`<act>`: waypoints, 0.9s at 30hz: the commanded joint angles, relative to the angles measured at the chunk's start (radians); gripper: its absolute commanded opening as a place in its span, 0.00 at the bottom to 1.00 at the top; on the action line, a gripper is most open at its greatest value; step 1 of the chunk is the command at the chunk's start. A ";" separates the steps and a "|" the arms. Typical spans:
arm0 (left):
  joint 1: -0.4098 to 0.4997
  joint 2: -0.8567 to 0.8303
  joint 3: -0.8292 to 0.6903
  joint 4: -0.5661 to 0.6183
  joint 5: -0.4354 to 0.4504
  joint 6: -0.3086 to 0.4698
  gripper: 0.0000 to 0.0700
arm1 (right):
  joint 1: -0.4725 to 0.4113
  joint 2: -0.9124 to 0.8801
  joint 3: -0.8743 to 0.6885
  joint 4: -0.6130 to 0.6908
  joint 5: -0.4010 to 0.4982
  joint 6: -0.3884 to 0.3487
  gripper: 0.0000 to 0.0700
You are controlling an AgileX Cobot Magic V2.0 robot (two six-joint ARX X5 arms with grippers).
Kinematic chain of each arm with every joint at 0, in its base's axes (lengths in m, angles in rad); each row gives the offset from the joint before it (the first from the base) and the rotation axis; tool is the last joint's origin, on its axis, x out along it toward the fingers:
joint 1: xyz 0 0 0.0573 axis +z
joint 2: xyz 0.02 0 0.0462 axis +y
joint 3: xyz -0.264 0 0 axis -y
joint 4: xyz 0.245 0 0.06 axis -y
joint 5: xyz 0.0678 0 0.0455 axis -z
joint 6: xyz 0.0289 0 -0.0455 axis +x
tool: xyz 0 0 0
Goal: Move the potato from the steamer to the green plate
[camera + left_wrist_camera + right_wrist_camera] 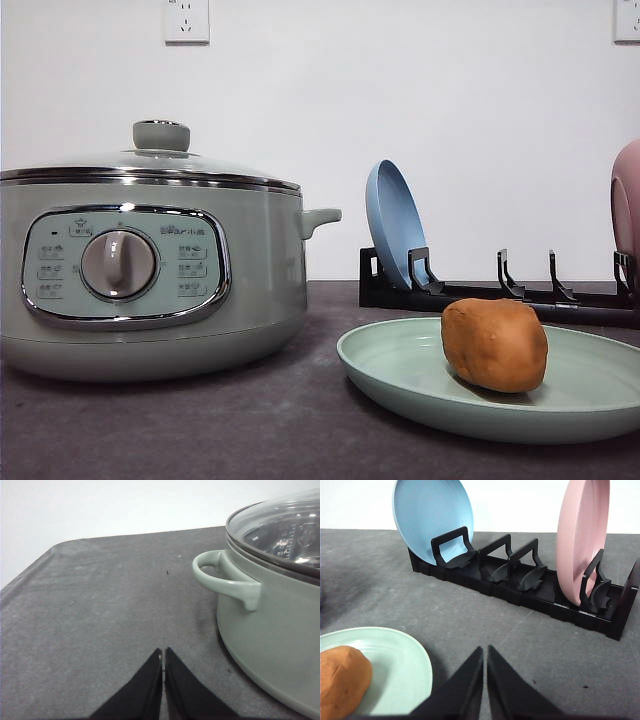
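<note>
The orange-brown potato [495, 344] lies on the pale green plate [400, 375] at the front right of the table. It also appears in the right wrist view as a potato [342, 682] on the plate [407, 667]. The sage-green steamer [150, 270] stands at the left with its glass lid on. In the left wrist view the steamer [270, 630] with its side handle [225, 580] is beside my left gripper [163, 653], which is shut with nothing in it. My right gripper [485, 651] is shut and empty, just beside the plate's rim.
A black dish rack [520, 587] stands behind the plate, holding an upright blue plate [432, 517] and a pink dish [582, 540]. In the front view the rack [500, 295] is at the back right. Dark grey tabletop [100, 605] lies open left of the steamer.
</note>
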 commanded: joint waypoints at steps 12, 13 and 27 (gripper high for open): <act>0.002 -0.001 -0.021 -0.007 -0.005 -0.006 0.00 | -0.002 -0.002 -0.004 0.000 -0.001 0.002 0.00; 0.002 -0.001 -0.021 -0.007 -0.005 -0.006 0.00 | -0.002 -0.002 -0.004 0.000 -0.001 0.002 0.00; 0.002 -0.002 -0.021 -0.007 -0.005 -0.006 0.00 | -0.002 -0.002 -0.004 0.000 -0.001 0.002 0.00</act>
